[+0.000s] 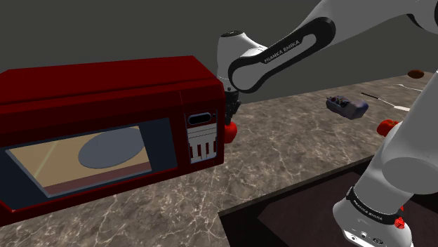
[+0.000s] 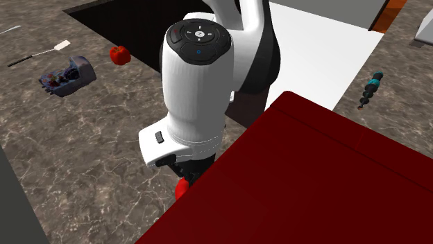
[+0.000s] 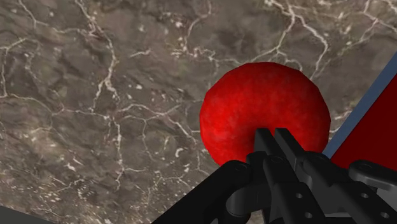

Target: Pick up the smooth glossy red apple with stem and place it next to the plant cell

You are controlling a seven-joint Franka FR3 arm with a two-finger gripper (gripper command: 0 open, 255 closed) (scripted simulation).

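The red apple (image 3: 264, 105) lies on the marble counter by the right end of the red microwave (image 1: 105, 119); its stem is hidden. In the wrist view my black gripper (image 3: 275, 135) hangs right above it, with both fingertips meeting in front of the apple and not clasping it. The shoulder view has the gripper (image 1: 231, 111) just over the apple (image 1: 230, 130), tight against the microwave's corner. The plant cell (image 1: 346, 105), a blue-purple block, lies further along the counter towards the shoulder view's right. From the second exterior view it appears as the plant cell (image 2: 67, 75) at upper left, the apple (image 2: 182, 188) peeking out below my wrist.
The microwave (image 2: 312, 187) blocks one side of the apple. A second red fruit (image 1: 386, 127) lies near the dark sink recess (image 1: 295, 203). Thin utensils (image 1: 382, 98) and a brown object (image 1: 415, 72) lie beyond the plant cell. A teal tool (image 2: 370, 88) rests beside a white surface.
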